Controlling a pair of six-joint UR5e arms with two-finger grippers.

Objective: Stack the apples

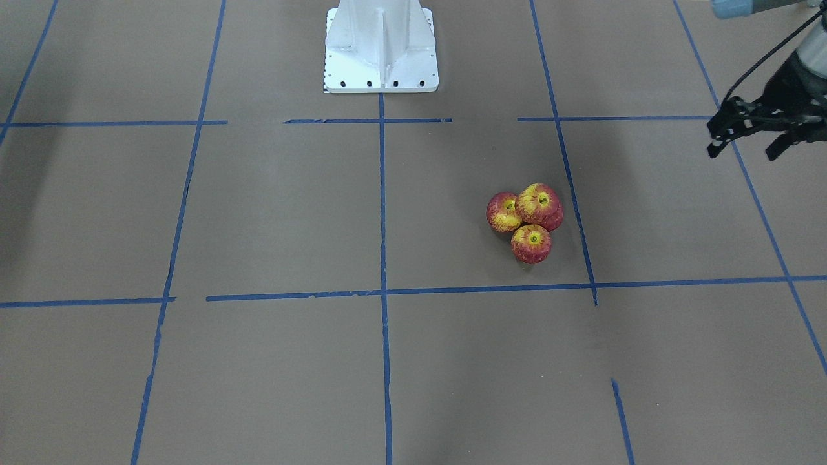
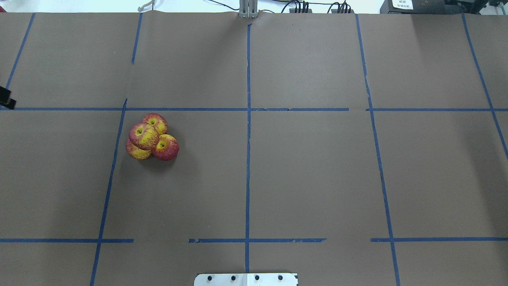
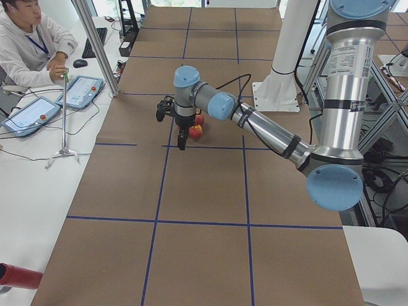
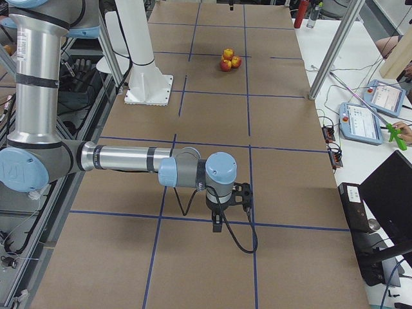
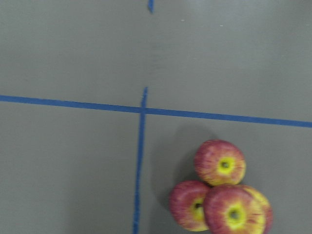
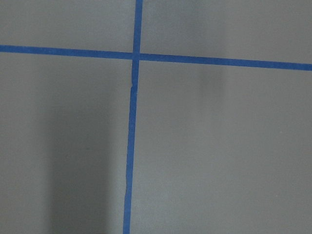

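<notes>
Four red-and-yellow apples (image 1: 531, 243) sit in a tight cluster on the brown table, on the robot's left side. One apple (image 2: 143, 135) rests on top of the other three; the pile also shows in the left wrist view (image 5: 219, 163) at the lower right. My left gripper (image 1: 743, 147) hangs open and empty above the table, well off to the side of the pile, with only a tip of it at the overhead view's left edge (image 2: 6, 98). My right gripper (image 4: 228, 206) shows only in the exterior right view, far from the apples; it is open.
The white robot base (image 1: 381, 45) stands at the table's robot-side edge. Blue tape lines (image 2: 248, 119) divide the brown surface into squares. An operator (image 3: 25, 38) with tablets (image 3: 80, 91) sits beside the table, near a metal post (image 3: 95, 44).
</notes>
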